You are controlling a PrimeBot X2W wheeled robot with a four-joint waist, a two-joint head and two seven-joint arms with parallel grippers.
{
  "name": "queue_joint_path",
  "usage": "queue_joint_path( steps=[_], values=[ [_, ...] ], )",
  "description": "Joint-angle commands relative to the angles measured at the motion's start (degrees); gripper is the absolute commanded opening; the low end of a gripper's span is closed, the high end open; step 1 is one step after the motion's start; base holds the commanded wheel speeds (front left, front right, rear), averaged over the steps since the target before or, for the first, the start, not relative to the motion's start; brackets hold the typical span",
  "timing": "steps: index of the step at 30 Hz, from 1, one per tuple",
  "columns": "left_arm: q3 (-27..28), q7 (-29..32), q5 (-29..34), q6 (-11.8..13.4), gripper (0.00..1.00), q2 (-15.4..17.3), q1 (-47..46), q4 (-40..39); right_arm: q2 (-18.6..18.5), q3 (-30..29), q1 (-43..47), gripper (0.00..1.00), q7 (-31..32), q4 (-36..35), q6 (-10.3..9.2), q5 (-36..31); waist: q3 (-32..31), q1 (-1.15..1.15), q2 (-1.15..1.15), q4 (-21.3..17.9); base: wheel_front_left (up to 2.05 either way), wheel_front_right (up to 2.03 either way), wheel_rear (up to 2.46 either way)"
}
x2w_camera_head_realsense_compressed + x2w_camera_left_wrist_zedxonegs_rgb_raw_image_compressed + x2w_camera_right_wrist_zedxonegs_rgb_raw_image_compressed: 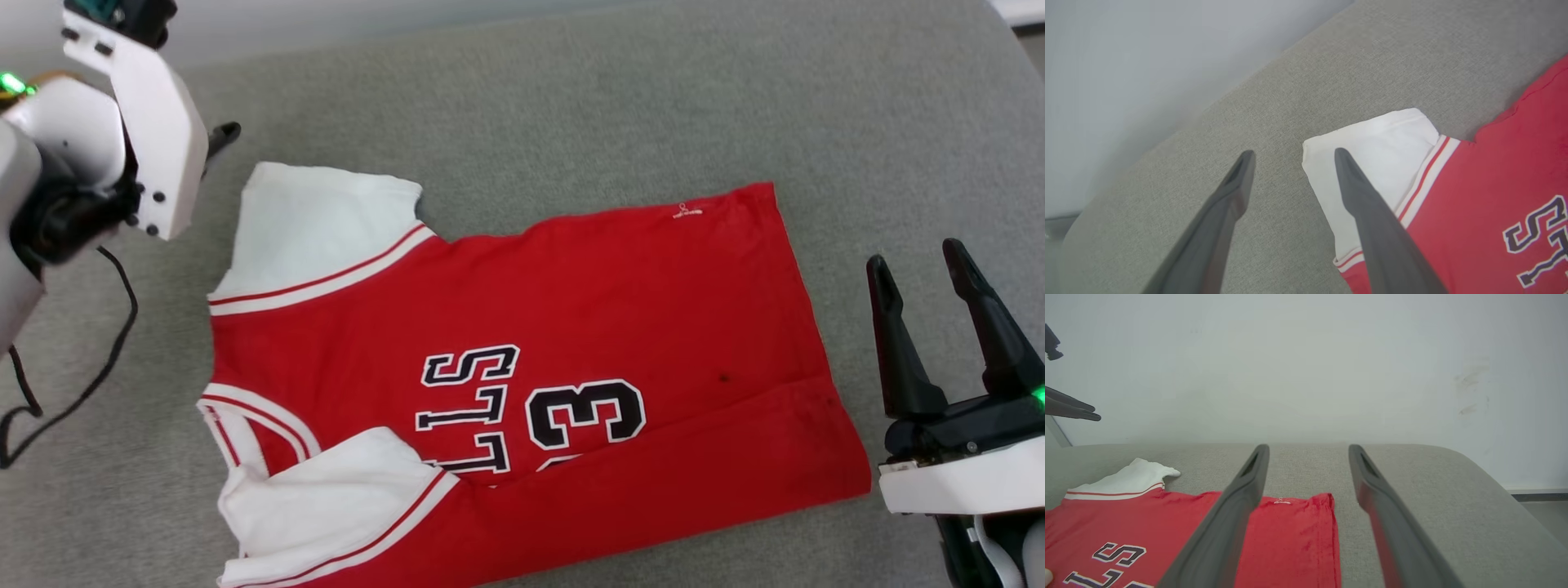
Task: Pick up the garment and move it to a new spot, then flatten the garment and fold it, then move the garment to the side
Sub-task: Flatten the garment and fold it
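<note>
Lying spread on the grey worktop (571,90), the one garment (588,302) looks moved and flattened, and its folding seems begun: the near long edge and the near sleeve (335,498) are turned in over part of the lettering (482,408), while the far sleeve (318,220) sticks out flat. Left to do, I judge, are the other folds and the move to the side. Counted, there are two sleeves and two sets of jaws: the left jaws stand wide and empty with fingers (1372,228) near the far sleeve, the right jaws wide and empty with fingers (898,351) just beside the hem (804,278).
</note>
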Motion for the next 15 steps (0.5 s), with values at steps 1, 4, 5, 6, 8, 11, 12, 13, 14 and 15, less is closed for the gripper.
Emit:
queue_joint_path(
  steps=[1,4,5,6,8,11,12,13,14,15],
  values=[
    [-0.14,2.41,-0.43,-0.3,1.0,-0.15,-1.89,0.07,0.69,0.17,0.21,1.0,0.06,-0.54,-0.05,-0.51,3.02,-0.01,0.0,-2.06,0.0,0.0,0.0],
    [-1.31,9.64,-1.64,-0.95,1.0,-0.66,-4.6,0.41,1.27,0.45,-0.87,1.0,-0.1,-0.63,-0.05,-0.39,5.13,-0.01,0.0,-2.94,0.0,0.0,0.0],
    [-1.64,12.18,-1.94,-1.0,1.0,-0.72,-5.58,0.48,1.41,0.54,-1.27,1.0,-0.3,-0.59,-0.05,-0.39,5.82,-0.01,0.0,-3.2,0.0,0.0,0.0],
    [-2.09,14.68,-2.02,-1.12,1.0,-0.71,-6.75,0.41,1.56,0.72,-1.53,1.0,-0.3,-0.41,-0.05,-0.35,6.56,-0.01,0.0,-3.44,0.0,0.0,0.0],
    [-3.01,19.49,-2.29,-1.26,1.0,-0.69,-8.74,0.45,1.67,1.08,-2.18,1.0,-0.65,0.09,-0.05,-0.22,8.11,-0.01,0.0,-3.85,0.0,0.0,0.0],
    [-4.0,24.75,-1.53,-0.73,1.0,-0.68,-11.55,0.71,1.58,1.98,-3.62,1.0,-1.31,1.28,-0.05,0.24,10.59,-0.01,0.0,-4.52,0.0,0.0,0.0],
    [-4.46,26.12,-0.93,-0.67,1.0,-0.66,-12.48,0.78,1.46,2.35,-4.08,1.0,-1.53,1.76,-0.05,0.32,11.36,-0.01,0.0,-4.74,0.0,0.0,0.0],
    [-4.8,27.43,-0.66,-0.56,1.0,-0.57,-13.25,0.99,1.36,2.69,-4.51,1.0,-1.88,2.14,-0.05,0.54,12.11,-0.01,0.0,-4.97,0.0,0.0,0.0],
    [-4.8,27.43,-0.66,-0.56,1.0,-0.57,-13.25,0.99,1.36,2.69,-4.51,1.0,-1.88,2.14,-0.05,0.54,12.11,-0.01,0.0,-4.97,0.0,0.0,0.0],
    [-4.96,28.59,-0.58,-0.41,1.0,-0.61,-13.84,1.22,1.28,2.96,-4.99,1.0,-2.2,2.57,-0.05,0.65,12.78,-0.01,0.0,-5.18,0.0,0.0,0.0]
  ],
)
